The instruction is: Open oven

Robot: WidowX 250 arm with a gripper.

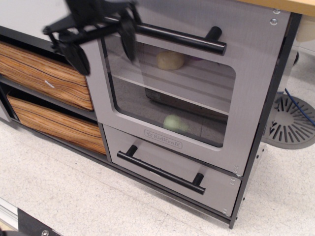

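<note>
A: What takes up most of the view?

B: The oven point(172, 88), a grey brushed-looking toy unit that fills the middle and right of the picture and stands on a pale speckled floor point(74, 196). Its door is flush with the front, so it is closed.

A: And the door itself?

B: A large clear window point(170, 86) with rounded corners covers most of it. A long black bar handle point(179, 37) runs across the top on two short posts, and a small outlined logo point(163, 138) sits below the glass.

A: Can you see inside?

B: Yes. A white shelf point(172, 91) crosses the middle. A yellowish round item point(171, 59) rests on the upper level and a pale green round one point(173, 122) lies on the bottom; what they are I cannot tell.

A: What surrounds the oven?

B: Below it is a smaller windowless grey drawer point(172, 169) with its own black handle. To the left are two wood-grain drawers point(44, 93) stacked in a black frame. A wooden top edge point(290, 5) shows at upper right.

A: Where is the hand?

B: The hand point(101, 42) is at upper left, blurred, in front of the oven's upper left corner near the left end of the bar handle. Its two dark fingers point(76, 56) point downward, spread wide apart, with nothing between them.
</note>
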